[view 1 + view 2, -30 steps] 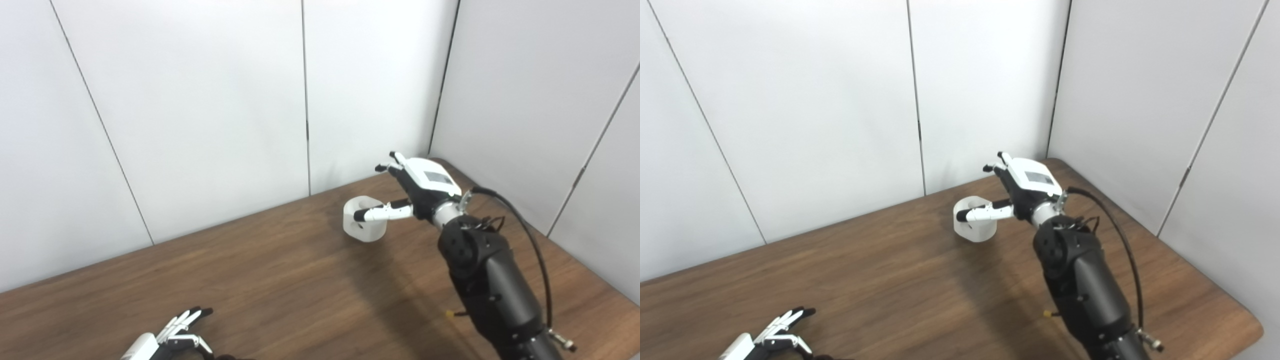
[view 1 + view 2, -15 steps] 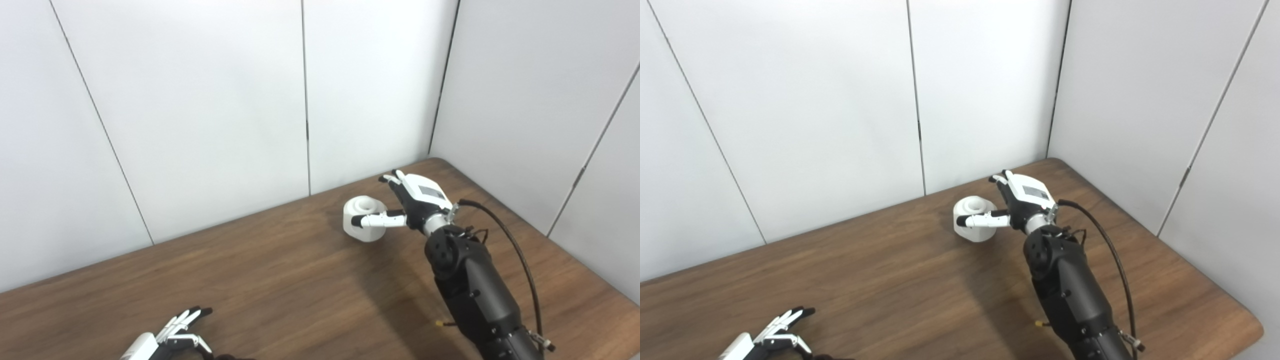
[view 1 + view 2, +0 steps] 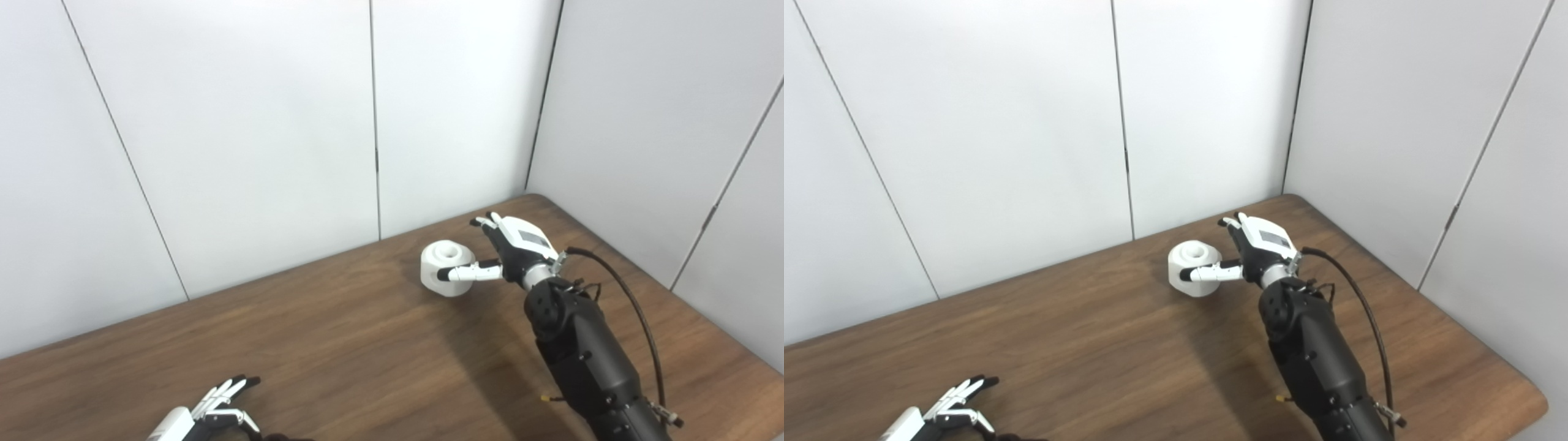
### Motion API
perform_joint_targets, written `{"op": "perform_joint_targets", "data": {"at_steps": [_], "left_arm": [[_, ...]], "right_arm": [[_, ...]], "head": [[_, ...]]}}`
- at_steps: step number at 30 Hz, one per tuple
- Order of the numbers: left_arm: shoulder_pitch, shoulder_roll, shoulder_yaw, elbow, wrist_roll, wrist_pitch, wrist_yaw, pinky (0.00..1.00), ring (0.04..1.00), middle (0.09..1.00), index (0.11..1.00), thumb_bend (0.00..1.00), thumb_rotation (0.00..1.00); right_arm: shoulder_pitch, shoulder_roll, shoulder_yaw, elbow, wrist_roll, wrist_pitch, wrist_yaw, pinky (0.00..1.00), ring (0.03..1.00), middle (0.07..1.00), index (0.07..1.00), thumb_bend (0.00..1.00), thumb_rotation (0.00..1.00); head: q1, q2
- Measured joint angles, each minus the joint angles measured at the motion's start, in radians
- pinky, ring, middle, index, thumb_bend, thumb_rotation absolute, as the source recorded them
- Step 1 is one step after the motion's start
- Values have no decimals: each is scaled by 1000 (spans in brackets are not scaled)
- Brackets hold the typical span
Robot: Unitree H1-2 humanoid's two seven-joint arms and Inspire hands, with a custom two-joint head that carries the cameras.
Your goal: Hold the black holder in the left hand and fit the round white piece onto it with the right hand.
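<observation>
Round white piece on the wooden table, right of centre in the frame, near the back wall, upright with a hole in its top face. Right hand just beside it on the right, thumb stretched across the near side of the piece and touching it, other fingers raised apart behind and to the right, not wrapped around; spread wide, no firm hold visible, piece resting on the table. Dark right arm running down to the lower right corner, a black cable looping along it. Left hand at the bottom left edge, low over the table, fingers extended and a little apart, holding nothing visible. Black holder not discernible in either view. White wall panels across the upper frame.
</observation>
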Motion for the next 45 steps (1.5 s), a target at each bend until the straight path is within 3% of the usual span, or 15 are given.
{"op": "perform_joint_targets", "data": {"at_steps": [5,26,37,45], "left_arm": [[0,1,-2,2,-1,0,2,1000,1000,953,480,522,59],[-1,2,-5,6,-2,0,6,1000,1000,958,481,522,60],[0,4,-5,4,-2,0,7,1000,1000,957,481,522,59],[4,8,-4,1,-2,0,8,1000,1000,960,481,522,59]], "right_arm": [[-10,-1,18,23,13,0,-11,812,949,1000,881,1000,629],[-50,2,71,90,33,0,-58,806,937,995,870,1000,633],[-50,5,109,104,35,0,-137,765,889,947,823,923,513],[-50,3,120,114,34,0,-149,781,883,941,811,908,463]], "head": [[6,0],[18,15],[22,25],[23,32]]}}
